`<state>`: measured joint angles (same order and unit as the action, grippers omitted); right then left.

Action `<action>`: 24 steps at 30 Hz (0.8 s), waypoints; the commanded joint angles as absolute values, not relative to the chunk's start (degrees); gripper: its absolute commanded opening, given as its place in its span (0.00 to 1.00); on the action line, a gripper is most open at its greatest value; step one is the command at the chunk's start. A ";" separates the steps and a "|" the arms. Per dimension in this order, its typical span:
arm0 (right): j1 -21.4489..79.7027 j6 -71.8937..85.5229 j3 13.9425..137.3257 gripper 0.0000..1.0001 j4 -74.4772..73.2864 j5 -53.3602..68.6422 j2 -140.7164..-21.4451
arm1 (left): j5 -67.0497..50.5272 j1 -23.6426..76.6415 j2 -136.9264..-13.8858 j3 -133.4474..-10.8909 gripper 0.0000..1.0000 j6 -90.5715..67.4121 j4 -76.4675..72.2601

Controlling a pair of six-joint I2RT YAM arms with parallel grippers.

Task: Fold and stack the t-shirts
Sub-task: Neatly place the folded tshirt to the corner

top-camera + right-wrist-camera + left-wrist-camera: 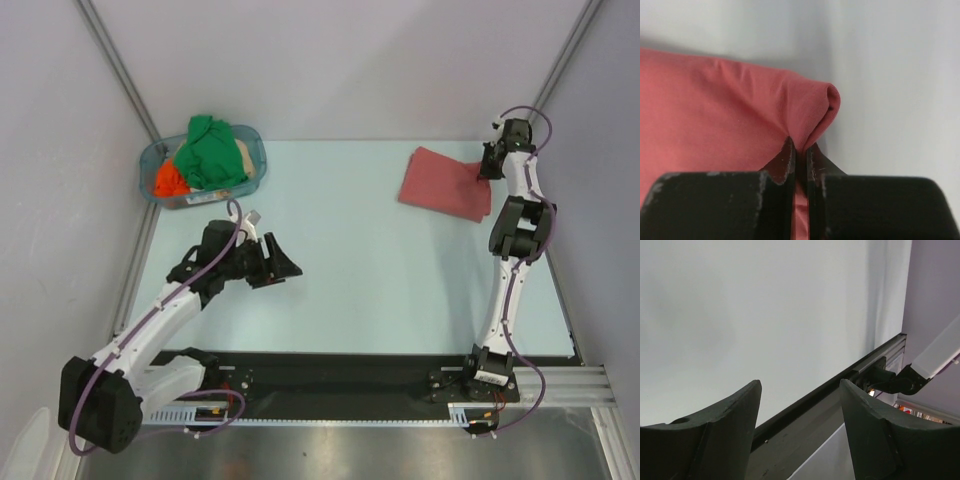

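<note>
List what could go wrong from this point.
The right hand pinches only a small ridge of the folded salmon-red cloth shirt; it may slip out, or a pull may undo the fold. The open left hand is far away, so nothing pins the cloth.

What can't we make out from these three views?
- Top view: the green t-shirt covers most of the orange t-shirt and beige t-shirt in the tub; how many lie there is unclear.
- Top view: the right gripper hides the salmon-red t-shirt edge it pinches.
- Right wrist view: frame edges cut that shirt off; no tag shows.
- Left wrist view: the left gripper, fingers open, faces only the table; no shirts.
</note>
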<state>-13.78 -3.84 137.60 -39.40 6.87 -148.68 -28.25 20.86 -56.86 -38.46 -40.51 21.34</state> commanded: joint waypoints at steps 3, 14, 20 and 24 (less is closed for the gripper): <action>-12.74 -16.15 143.43 0.00 -26.99 -3.16 -151.61 | -28.30 20.30 -62.04 -40.78 0.70 -39.55 20.92; -15.47 -22.32 151.79 0.00 -15.13 -0.53 -158.46 | -29.27 20.30 -67.94 -39.90 0.69 -39.73 20.48; -15.64 -24.96 153.28 0.00 -11.53 2.99 -161.19 | -29.79 20.30 -69.61 -39.46 0.69 -40.34 19.51; -15.73 -25.31 153.72 0.00 -8.80 4.92 -162.07 | -29.62 20.30 -69.96 -39.81 0.69 -39.90 20.04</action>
